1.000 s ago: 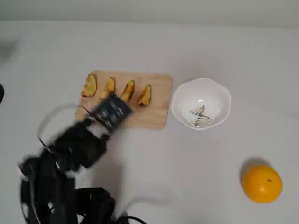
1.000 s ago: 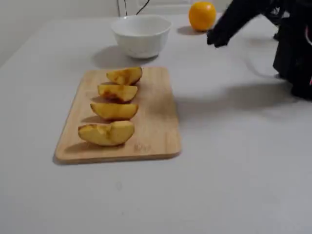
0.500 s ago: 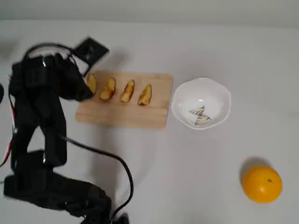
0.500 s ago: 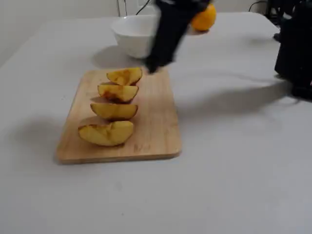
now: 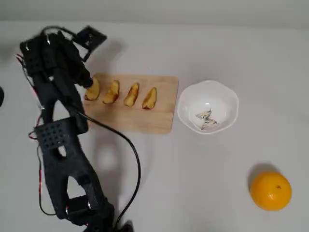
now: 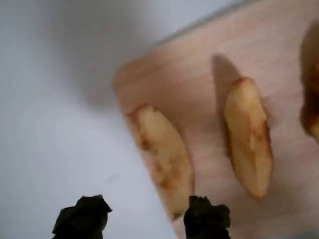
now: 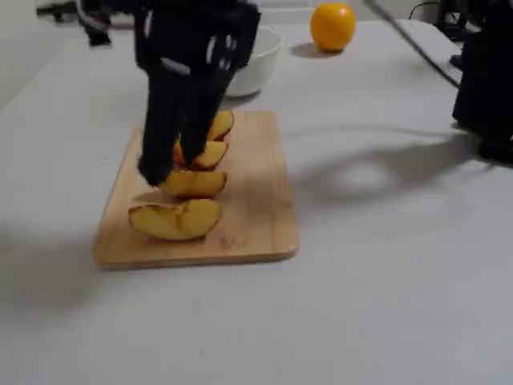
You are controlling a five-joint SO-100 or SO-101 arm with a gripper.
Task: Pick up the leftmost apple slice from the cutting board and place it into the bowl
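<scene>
The end effector [image 6: 142,219] hung open above the far-left corner of the cutting board [image 5: 157,118], its two tips straddling the lower end of the apple slice [image 6: 162,157], whose long axis ran diagonally away from them in the wrist view. One arm worked alone. I counted four wedges, with one bowl [image 5: 231,96] and one orange [image 5: 270,190] on the tabletop [image 5: 193,183].

Arm stretched forward, pincer [image 6: 142,217] pointing down — fingers apart
</scene>
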